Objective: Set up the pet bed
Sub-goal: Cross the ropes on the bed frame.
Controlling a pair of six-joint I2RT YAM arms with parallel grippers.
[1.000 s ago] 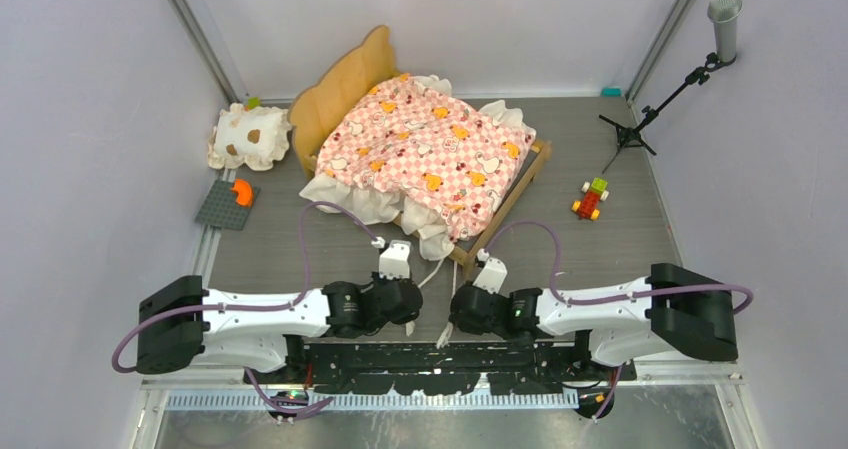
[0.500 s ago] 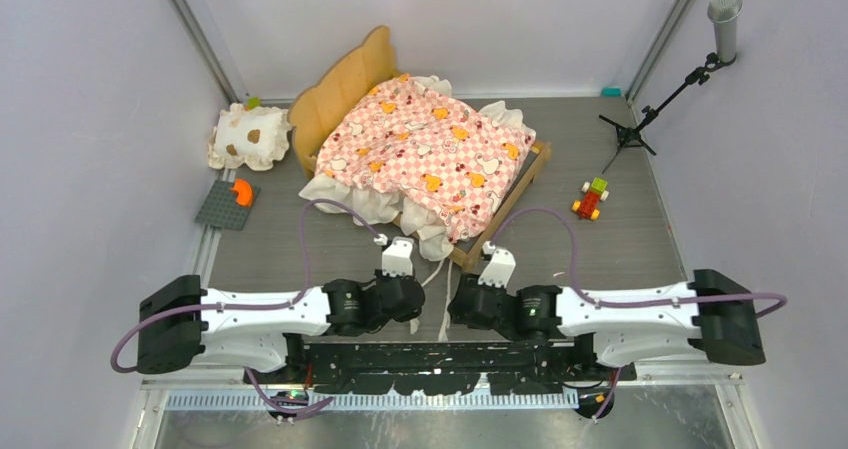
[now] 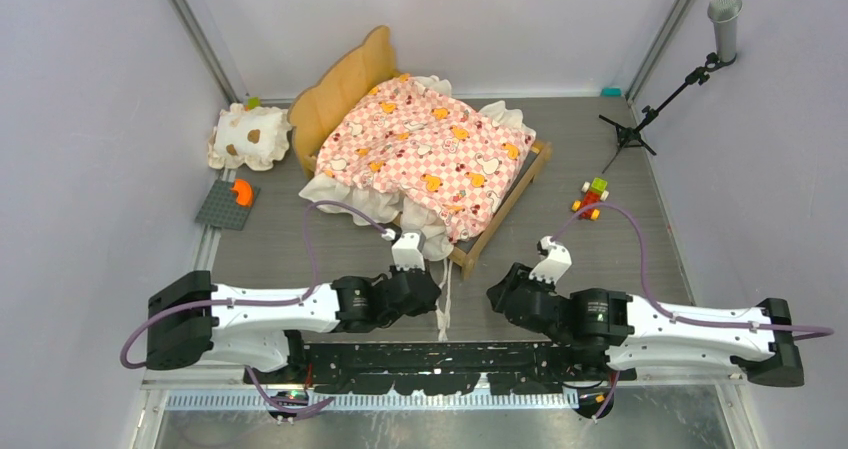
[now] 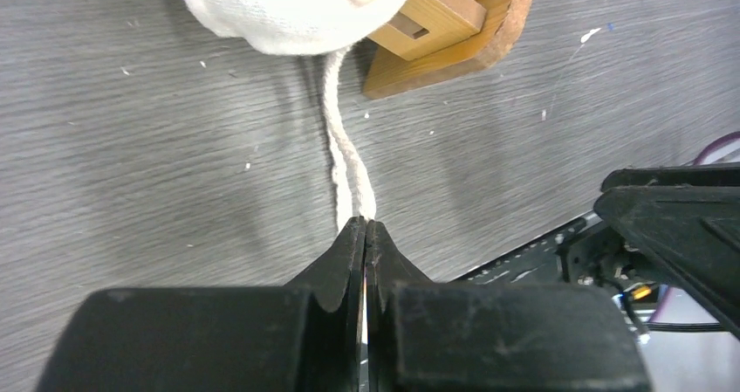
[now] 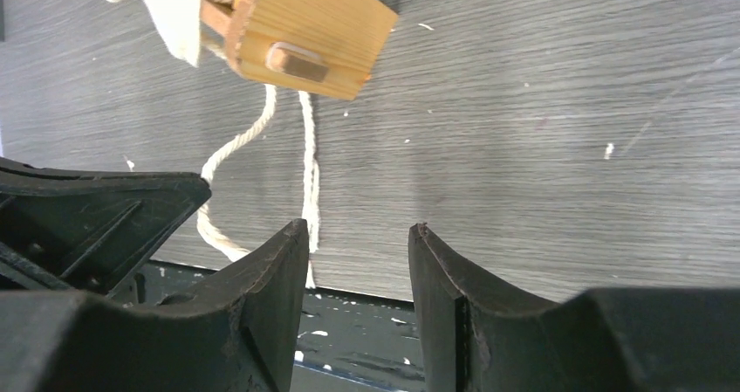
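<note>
Just released with the right gripper [image 5: 358, 231], jaws now apart and swung clear of the pet bed [image 3: 430, 149] at the middle of the table [image 3: 620, 259], yet still pinching its cord [image 4: 346, 161], seemingly for tying, tight in the left gripper [image 4: 365, 226].

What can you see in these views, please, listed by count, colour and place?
pet bed: one, light wood frame with pink checkered, cream-ruffled mattress, far middle of table.
cord: two strands, white, from the bed's near corner toward the arms.
pillow: one, cream with brown spots, left of the headboard.
baseplate: one, grey, orange piece on it, by the left wall.
toy car: one, red, yellow and green, right of the bed.
microphone: one, grey on black tripod, far right corner.
left gripper: one, black, shut on the cord.
right gripper: one, black, open and empty, near the bed's near corner.
</note>
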